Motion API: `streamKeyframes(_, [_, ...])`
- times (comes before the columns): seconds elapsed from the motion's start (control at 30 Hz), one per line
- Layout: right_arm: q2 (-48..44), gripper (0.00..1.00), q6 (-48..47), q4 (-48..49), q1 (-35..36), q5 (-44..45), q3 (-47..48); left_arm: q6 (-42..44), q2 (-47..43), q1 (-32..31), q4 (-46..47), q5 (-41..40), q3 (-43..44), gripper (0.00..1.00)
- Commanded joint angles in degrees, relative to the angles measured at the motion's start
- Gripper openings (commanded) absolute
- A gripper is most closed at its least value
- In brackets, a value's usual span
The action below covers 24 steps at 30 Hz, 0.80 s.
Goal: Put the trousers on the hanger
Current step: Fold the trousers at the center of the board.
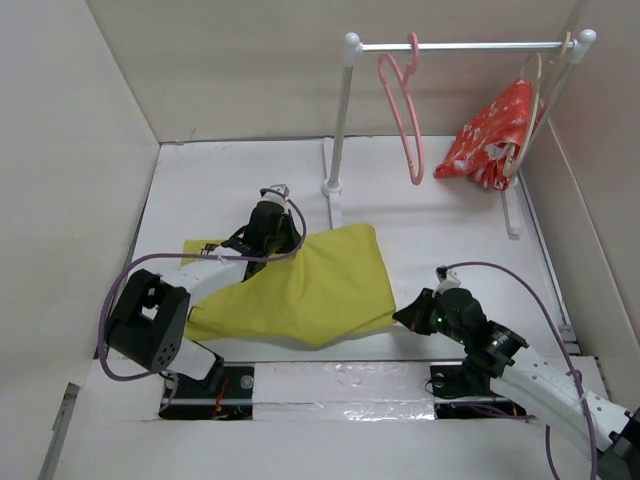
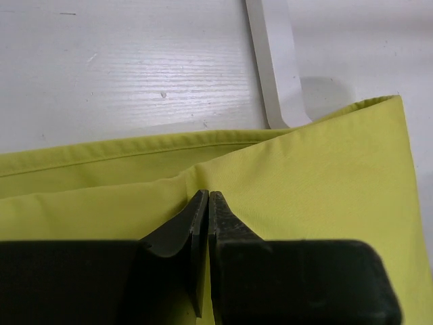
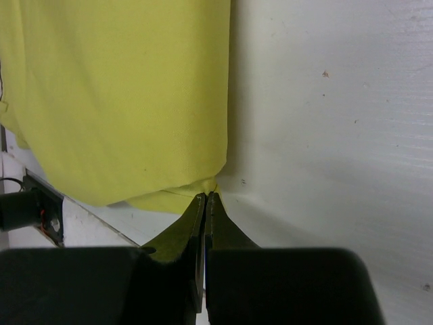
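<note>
Two arms have hold of the long mustard-yellow cloth trousers (image 1: 310, 285), which lie bunched and folded on the white table (image 1: 430, 230), in the middle and towards the near side. The left gripper (image 2: 206, 196) sits at the middle of the cloth's far edge. Its black fingers (image 2: 226, 227) are pressed together with a ridge of yellow fabric pinched between their tips. The right gripper (image 3: 205, 196) is at the near right corner of the garment, its jaws likewise closed tight, with the cloth's corner drawn up into the tips.

Far from the trousers, the thin pink plastic hanger (image 1: 405, 120) hangs by its hook from a white metal clothes rail (image 1: 450, 46) at the back of the table. To its right on the same rail hangs a red white-patterned garment (image 1: 490, 135) on a beige hanger (image 1: 535, 100). The rail's left white foot (image 2: 270, 68) lies just beyond the trousers' far edge.
</note>
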Motion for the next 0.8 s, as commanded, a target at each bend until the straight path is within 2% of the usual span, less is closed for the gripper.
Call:
streamKeyframes(0.0, [0.75,0.0,1.15,-1.46,1.14,-0.77,0.58,0.33,1.8,0.82,3.31,-2.53,2.31,0.0])
streamKeyframes(0.07, [0.58,0.0,2.03,-1.72,1.85,0.72,0.75,0.25,5.3,0.82,3.39,-0.76,3.46,0.0])
streamKeyframes(0.23, [-2.32,0.0,3.62,-5.05,3.61,2.91,1.72,-0.46,8.84,0.3,6.99,-2.35,5.22,0.0])
streamKeyframes(0.3, [-4.07,0.07,3.26,-6.2,3.61,2.92,1.98,-0.37,9.8,-0.32,7.35,-0.33,5.75,0.0])
streamKeyframes(0.33, [-4.61,0.21,3.26,-7.69,3.61,3.45,2.51,-0.19,9.81,-1.1,7.35,-0.32,5.75,0.04])
streamKeyframes(0.4, [-5.49,0.36,2.74,-8.66,3.61,4.68,3.3,0.42,9.37,-1.64,6.65,-1.19,5.84,0.1])
streamKeyframes(0.47, [-6.1,0.52,1.08,-8.49,3.61,6.09,4.97,-0.54,7.01,-1.64,7.69,-1.81,4.09,0.24])
streamKeyframes(0.5, [-5.84,0.52,0.28,-8.49,3.61,6.52,5.93,-0.98,5.86,-1.64,8.05,-1.9,3.38,0.24])
streamKeyframes(0.53, [-4.54,0.53,-0.25,-7.97,3.61,7.14,6.81,-1.16,4.81,-1.64,8.14,-2.08,3.12,0.33])
streamKeyframes(0.57, [-3.39,0.58,-1.29,-7.27,3.61,7.32,8.21,-1.24,2.53,-1.64,7.88,-2.16,3.03,0.36])
streamKeyframes(0.67, [4.59,0.6,-3.58,1.06,3.61,6.88,8.66,-1.94,-3.52,-1.64,6.03,-4.09,2.5,0.5])
streamKeyframes(0.73, [10.21,0.6,-5.08,6.94,3.61,7.58,9.63,-3.18,-7.23,-1.64,6.38,-4.36,0.13,0.51])
streamKeyframes(0.77, [15.81,0.59,-6.04,8.72,3.0,7.93,10.15,-3.44,-10.81,-1.64,6.38,-4.1,-0.66,0.5])
